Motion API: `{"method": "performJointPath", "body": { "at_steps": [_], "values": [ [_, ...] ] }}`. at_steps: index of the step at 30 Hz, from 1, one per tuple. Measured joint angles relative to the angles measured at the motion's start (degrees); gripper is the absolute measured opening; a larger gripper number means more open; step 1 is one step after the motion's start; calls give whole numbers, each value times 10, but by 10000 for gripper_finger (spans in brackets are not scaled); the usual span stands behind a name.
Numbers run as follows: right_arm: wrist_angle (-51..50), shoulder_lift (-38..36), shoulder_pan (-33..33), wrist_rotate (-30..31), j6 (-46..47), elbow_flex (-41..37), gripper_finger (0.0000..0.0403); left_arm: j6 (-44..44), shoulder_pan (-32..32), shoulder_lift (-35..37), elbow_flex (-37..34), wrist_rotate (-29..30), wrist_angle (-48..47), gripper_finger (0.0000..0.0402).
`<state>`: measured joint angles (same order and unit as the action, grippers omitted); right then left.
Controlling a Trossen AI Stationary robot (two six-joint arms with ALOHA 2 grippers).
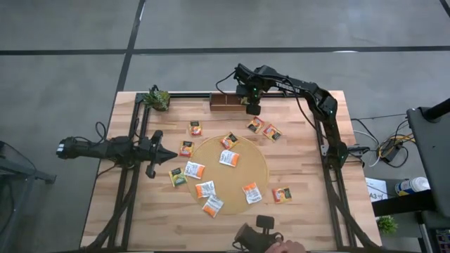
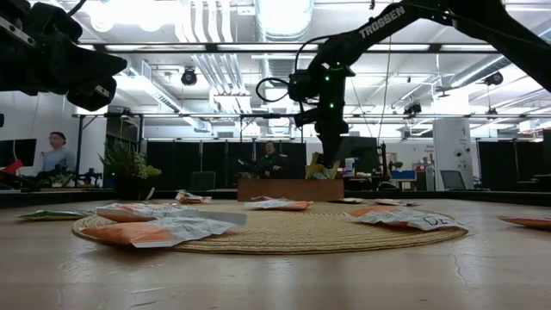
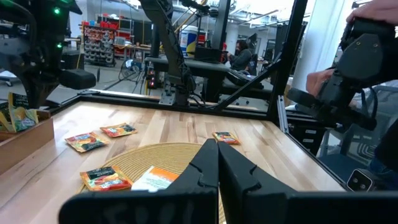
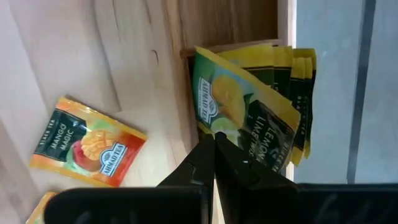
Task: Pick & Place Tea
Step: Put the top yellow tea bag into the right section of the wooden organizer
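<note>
Small square tea sachets, orange, white and green, lie scattered on the round tan mat (image 1: 228, 172) and the wood around it. My right gripper (image 1: 253, 109) is at the far edge, over the right end of the brown wooden tray (image 1: 226, 103), pointing down, shut on a green-and-yellow sachet (image 4: 249, 118). That sachet leans tilted in front of several like it standing in the tray compartment (image 4: 298, 68). An orange sachet (image 4: 87, 146) lies flat on the table beside the tray. My left gripper (image 1: 172, 156) is shut and hovers at the mat's left edge, holding nothing. My right gripper (image 4: 214, 138) meets the front green-and-yellow sachet at its lower edge (image 4: 211, 127), pinched between the two fingertips, which come from above. The sachet stands tilted against the others in the tray compartment. The fingertips hide how much of the edge they cover.
A small potted plant (image 1: 158, 98) stands at the far left corner. A person's hand (image 1: 285, 246) with a dark device shows at the near edge, and a hand (image 3: 323, 78) also shows in the left wrist view. Bare wood lies along the near left of the table (image 1: 133, 211).
</note>
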<state>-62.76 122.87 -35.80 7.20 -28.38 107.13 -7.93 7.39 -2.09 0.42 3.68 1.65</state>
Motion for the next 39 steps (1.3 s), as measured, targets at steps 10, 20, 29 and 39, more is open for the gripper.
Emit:
{"method": "performJointPath", "body": {
  "at_steps": [10,20,29,39],
  "values": [
    [44,0,-4,-2,-12,-35,8,0,0,0,0,0,0,0],
    [73,0,-7,25,-8,-35,8,0,0,0,0,0,0,0],
    [73,0,-6,56,-38,-35,8,0,0,0,0,0,0,0],
    [36,-9,-5,46,-58,-35,8,0,0,0,0,0,0,0]
  ]
}}
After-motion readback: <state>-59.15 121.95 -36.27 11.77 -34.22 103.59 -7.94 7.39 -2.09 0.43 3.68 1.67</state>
